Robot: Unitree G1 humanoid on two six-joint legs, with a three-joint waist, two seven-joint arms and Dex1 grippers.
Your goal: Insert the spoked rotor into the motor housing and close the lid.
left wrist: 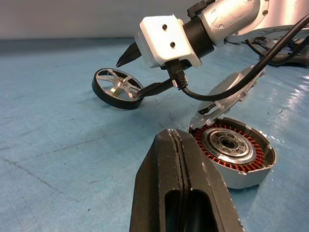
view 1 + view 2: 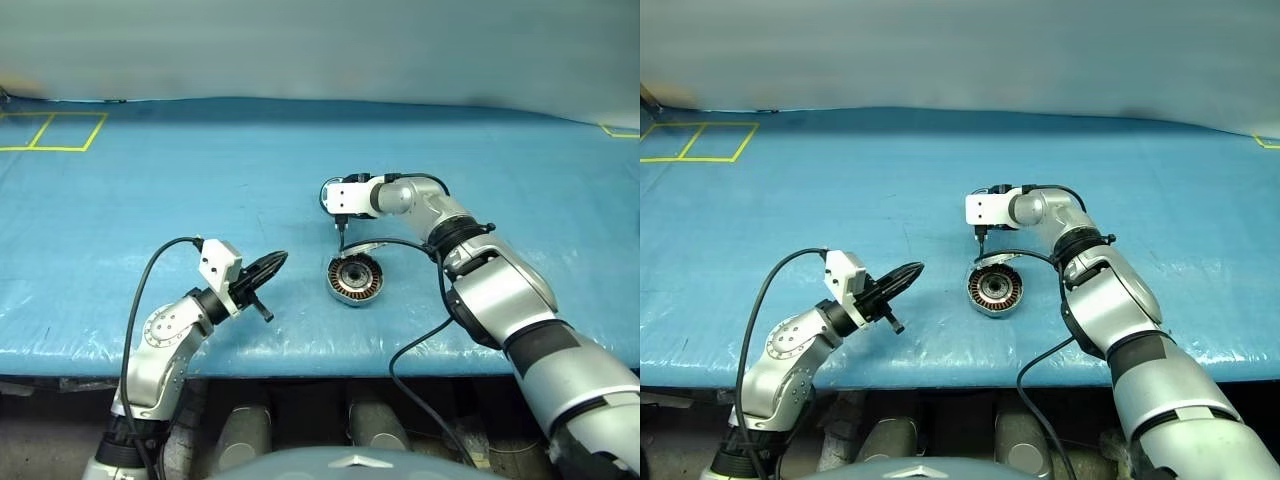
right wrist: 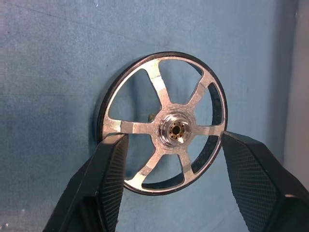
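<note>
The spoked rotor [image 3: 164, 126] sits between the right gripper's [image 3: 171, 166] widely spread fingers, its rim against both pads, tilted on the blue table cover [image 2: 200, 180]. Just beneath and nearer the robot than that gripper lies the motor housing [image 2: 355, 281], copper windings exposed, its lid [image 1: 227, 89] raised behind it. The left gripper [image 1: 181, 193], fingers pressed together and empty, points toward the housing from nearby.

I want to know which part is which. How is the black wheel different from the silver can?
The rotor is a thin black ring with pale spokes you can see through; the housing is a silver can packed with copper windings. The rotor stands tilted on its rim between the right gripper's jaws; the housing lies flat on the blue table, lid up. Both are round with a metal hub.
</note>
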